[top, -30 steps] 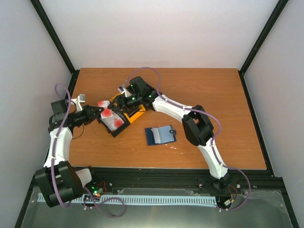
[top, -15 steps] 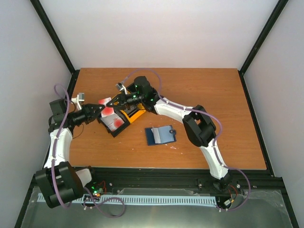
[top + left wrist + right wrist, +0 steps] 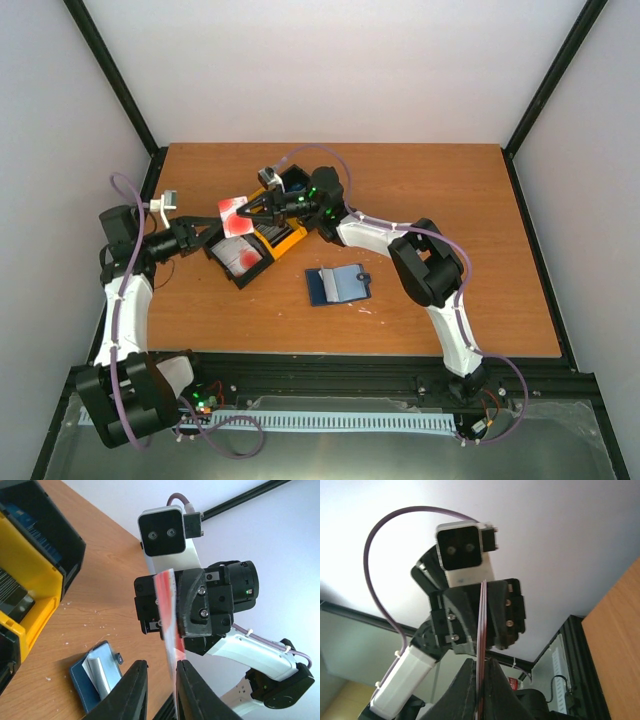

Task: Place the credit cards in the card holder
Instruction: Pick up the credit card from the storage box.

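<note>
- Fingers of the left gripper stood a little apart. A red credit card stood edge-on in the gap between them, close against one finger and clear of the other.
- Fingers of the right gripper were pressed together on the opposite end of that same card, pinching it edge-on between them.
- Both grippers faced each other tip to tip, with the card spanning from one pair of fingers to the other, up in the air.
- Beneath the fingertips sat a yellow and black bin, with white and red cards lying in it.
- Farther out, well apart from both pairs of fingers and the held card, the card holder lay open on the wooden table, its lighter blue inside facing up.
</note>
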Available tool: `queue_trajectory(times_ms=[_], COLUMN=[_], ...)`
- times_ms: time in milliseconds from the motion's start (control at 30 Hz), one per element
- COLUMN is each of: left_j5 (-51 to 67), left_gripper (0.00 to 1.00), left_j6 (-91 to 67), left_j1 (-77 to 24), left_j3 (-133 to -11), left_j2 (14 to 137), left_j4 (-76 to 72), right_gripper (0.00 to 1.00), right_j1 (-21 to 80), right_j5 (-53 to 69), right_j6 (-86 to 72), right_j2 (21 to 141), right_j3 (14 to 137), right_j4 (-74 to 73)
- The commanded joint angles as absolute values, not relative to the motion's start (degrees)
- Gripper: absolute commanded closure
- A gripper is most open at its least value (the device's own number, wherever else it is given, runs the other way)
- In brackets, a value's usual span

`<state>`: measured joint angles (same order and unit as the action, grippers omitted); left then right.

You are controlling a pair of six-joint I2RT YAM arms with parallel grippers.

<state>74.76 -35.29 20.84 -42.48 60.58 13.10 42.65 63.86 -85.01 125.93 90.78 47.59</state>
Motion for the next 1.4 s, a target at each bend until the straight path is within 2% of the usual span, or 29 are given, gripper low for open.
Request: queue_trajectory(times_ms=[0, 200, 300, 333, 467, 567, 733, 1100, 1267, 1367], left_j5=[78.03, 80.24, 80.62, 80.62, 80.27, 80.06, 79.49, 79.61, 78.76, 77.45], left_gripper=[0.81, 0.63, 0.61, 0.63, 0.83, 0.86, 0.87, 0.79, 0.85, 0.85], left_j6=[-35.18, -36.64, -36.96, -37.0, -36.95, -36.91, -36.7, -36.19, -35.11, -33.91], left_j1=[21.06, 20.98, 20.88, 20.91, 20.83, 20.82, 20.69, 19.8, 19.69, 19.24], left_j3=[-43.38, -43.21, -43.16, -43.01, -42.64, -42.07, -41.28, -41.1, -41.12, -41.38], left_j2=[59.04, 58.36, 58.23, 58.32, 58.47, 58.5, 58.45, 58.82, 59.16, 60.03], left_j4=[10.77, 8.75, 7.4, 7.33, 7.31, 7.4, 7.56, 8.16, 8.78, 12.43], right_gripper=[0.97, 0.97, 0.97, 0.97, 0.97, 0.97, 0.97, 0.97, 0.97, 0.97], right_j1=[42.89, 43.24, 43.24, 43.24, 43.24, 43.24, 43.49, 44.12, 44.27, 44.42], right_j5=[65.42, 66.41, 66.5, 66.53, 67.04, 67.32, 67.59, 68.02, 68.15, 68.42], right_j6=[-91.39, -87.76, -87.75, -88.03, -87.59, -87.94, -90.34, -90.27, -90.35, -89.68], right_j2=[124.55, 124.02, 123.97, 123.89, 123.37, 123.33, 123.66, 123.71, 123.53, 123.4], right_j3=[90.75, 91.31, 90.94, 90.83, 90.85, 90.73, 90.72, 90.36, 90.17, 90.31], right_j4=[58.28, 53.27, 53.25, 53.74, 54.34, 55.29, 58.43, 58.99, 59.15, 58.33])
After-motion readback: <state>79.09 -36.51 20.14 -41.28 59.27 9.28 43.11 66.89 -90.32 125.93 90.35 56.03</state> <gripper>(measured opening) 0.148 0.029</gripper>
